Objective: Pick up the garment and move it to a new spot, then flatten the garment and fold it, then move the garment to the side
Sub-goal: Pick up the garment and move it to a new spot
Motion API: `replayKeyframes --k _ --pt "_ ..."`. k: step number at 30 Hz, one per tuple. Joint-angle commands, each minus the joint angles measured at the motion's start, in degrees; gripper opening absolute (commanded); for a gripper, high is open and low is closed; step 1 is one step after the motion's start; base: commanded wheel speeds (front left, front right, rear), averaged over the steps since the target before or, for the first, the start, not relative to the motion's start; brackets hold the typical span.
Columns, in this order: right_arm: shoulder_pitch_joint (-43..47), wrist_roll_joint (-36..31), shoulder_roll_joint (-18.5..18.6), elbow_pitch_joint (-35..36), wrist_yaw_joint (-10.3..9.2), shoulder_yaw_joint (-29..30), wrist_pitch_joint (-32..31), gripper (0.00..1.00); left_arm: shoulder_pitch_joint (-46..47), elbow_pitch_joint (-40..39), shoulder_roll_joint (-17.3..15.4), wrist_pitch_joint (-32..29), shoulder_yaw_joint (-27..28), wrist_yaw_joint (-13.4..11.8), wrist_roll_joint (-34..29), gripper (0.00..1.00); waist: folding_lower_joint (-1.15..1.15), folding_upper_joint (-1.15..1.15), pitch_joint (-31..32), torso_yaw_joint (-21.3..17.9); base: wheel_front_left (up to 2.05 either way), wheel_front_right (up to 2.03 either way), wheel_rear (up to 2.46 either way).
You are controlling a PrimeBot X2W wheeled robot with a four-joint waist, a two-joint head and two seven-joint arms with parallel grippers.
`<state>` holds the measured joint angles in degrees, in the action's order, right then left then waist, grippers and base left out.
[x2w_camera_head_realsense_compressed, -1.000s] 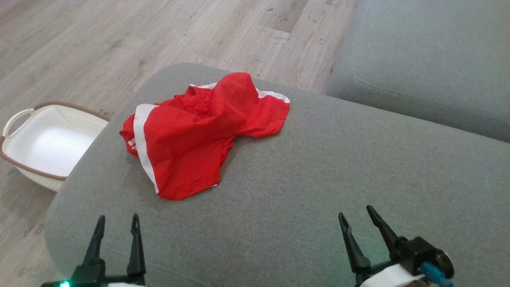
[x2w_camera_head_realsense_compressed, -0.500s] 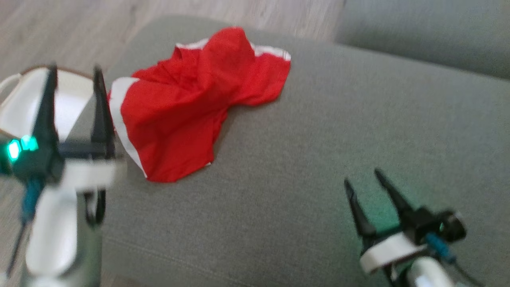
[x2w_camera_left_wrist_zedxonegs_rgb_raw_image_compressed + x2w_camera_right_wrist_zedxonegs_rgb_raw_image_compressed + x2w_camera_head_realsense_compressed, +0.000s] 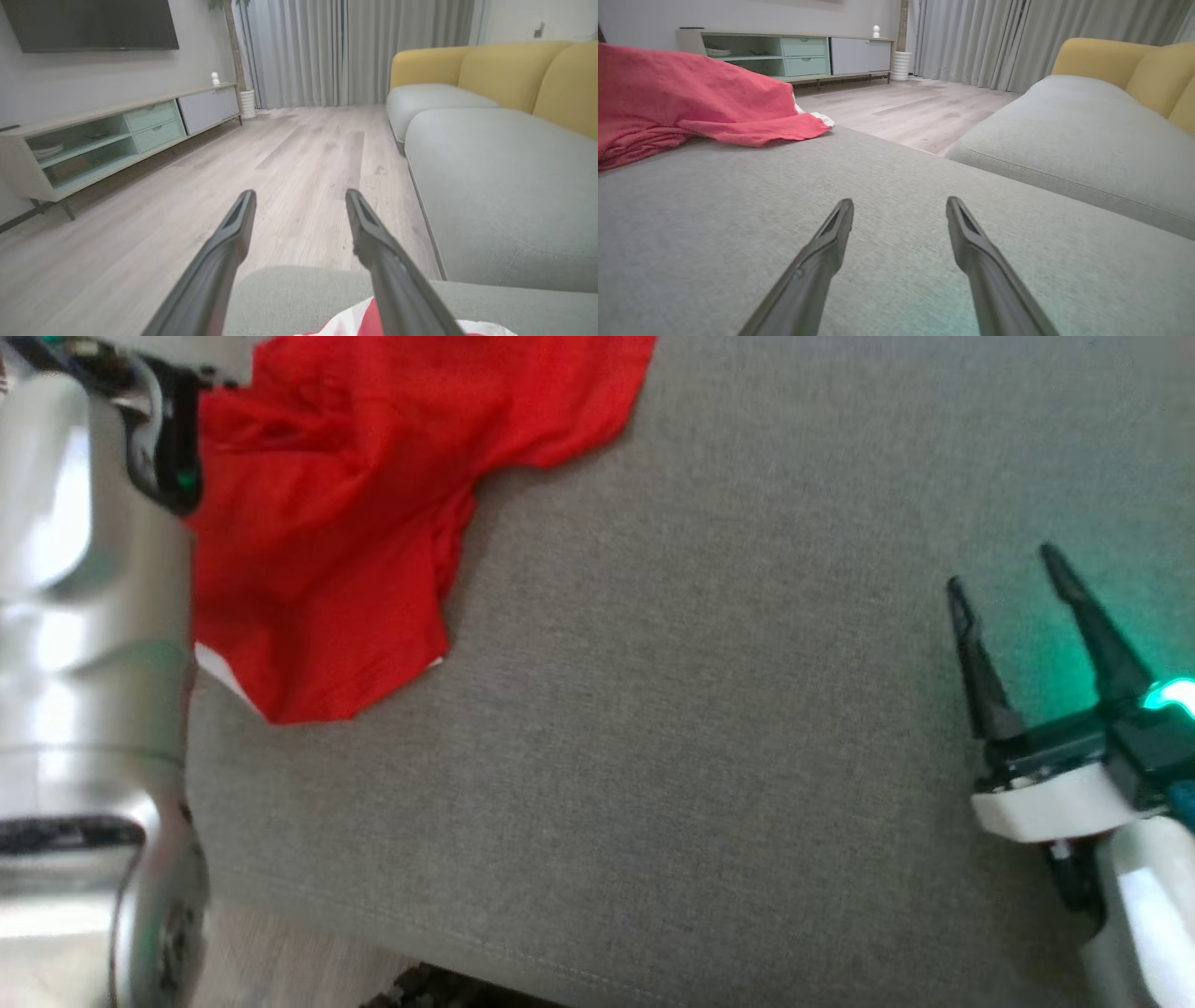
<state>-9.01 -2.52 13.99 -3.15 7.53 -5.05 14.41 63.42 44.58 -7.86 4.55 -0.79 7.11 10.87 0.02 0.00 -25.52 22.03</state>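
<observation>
The garment (image 3: 336, 523) is a crumpled red piece with white trim, lying on the grey sofa cushion (image 3: 700, 756) at the upper left of the head view. My left arm's silver forearm (image 3: 84, 663) runs up the left edge beside it. In the left wrist view my left gripper (image 3: 301, 198) is open, held above the garment (image 3: 373, 322), whose red and white edge shows between the fingers at the bottom. My right gripper (image 3: 1004, 569) stands open over bare cushion at the right, well apart from the garment (image 3: 691, 98). In its own wrist view the right gripper (image 3: 901, 205) holds nothing.
Wooden floor (image 3: 280, 154) lies beyond the cushion's far edge. A second grey sofa seat (image 3: 1064, 135) with yellow backrests (image 3: 490, 70) stands to the right. A low TV cabinet (image 3: 117, 135) lines the far wall, with curtains (image 3: 350, 46) behind.
The head camera has tilted down and closer, so the garment now sits at the top left. My left arm has reached forward up the left side; the right gripper has moved down and right, still open.
</observation>
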Motion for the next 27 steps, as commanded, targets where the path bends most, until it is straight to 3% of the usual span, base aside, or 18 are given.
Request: replayKeyframes --k 1,8,11,19,20,21,22,27 --pt "-0.3 0.5 0.9 3.4 -0.04 -0.3 0.6 1.00 3.8 3.2 -3.5 -1.1 0.9 0.1 1.0 1.00 -0.02 0.00 -4.7 -1.8 0.00 0.00 0.00" --pt "0.2 1.4 2.2 8.2 -0.04 2.0 0.6 1.00 8.8 15.7 -4.2 -4.6 -1.3 0.3 3.7 1.00 -0.02 0.00 -8.6 -3.9 0.00 0.00 0.00" --pt "0.3 1.2 2.7 9.5 -0.04 2.8 0.6 1.00 9.5 19.3 -3.8 -6.9 -3.2 0.4 6.5 1.00 -0.02 0.00 -10.3 -4.5 0.00 0.00 0.00" --pt "0.9 0.7 2.7 10.6 -0.04 3.5 0.6 1.00 9.6 26.6 -6.4 -8.2 -4.7 -0.3 7.2 1.00 -0.02 0.00 -12.9 -5.3 0.00 0.00 0.00" --pt "0.9 0.6 2.7 10.6 -0.04 3.5 0.6 1.00 9.6 26.9 -6.5 -8.0 -4.6 -0.4 7.4 0.96 -0.02 0.00 -13.0 -5.3 0.00 0.00 0.00" --pt "0.9 0.6 2.6 10.5 -0.04 3.5 0.6 1.00 9.6 27.0 -6.4 -7.4 -4.9 -0.3 7.3 0.30 -0.02 0.00 -13.0 -5.2 0.00 0.00 0.00" --pt "0.9 0.5 2.5 10.4 -0.04 3.5 0.6 1.00 9.5 27.2 -6.2 -7.1 -5.0 -0.1 7.6 0.00 -0.02 0.00 -12.9 -5.2 0.00 0.00 0.00" --pt "-0.1 0.7 2.1 9.7 -0.04 2.8 0.6 1.00 10.7 26.6 -6.7 -2.9 -6.9 0.3 7.3 0.00 -0.02 0.00 -11.6 -5.2 0.00 0.00 0.00"
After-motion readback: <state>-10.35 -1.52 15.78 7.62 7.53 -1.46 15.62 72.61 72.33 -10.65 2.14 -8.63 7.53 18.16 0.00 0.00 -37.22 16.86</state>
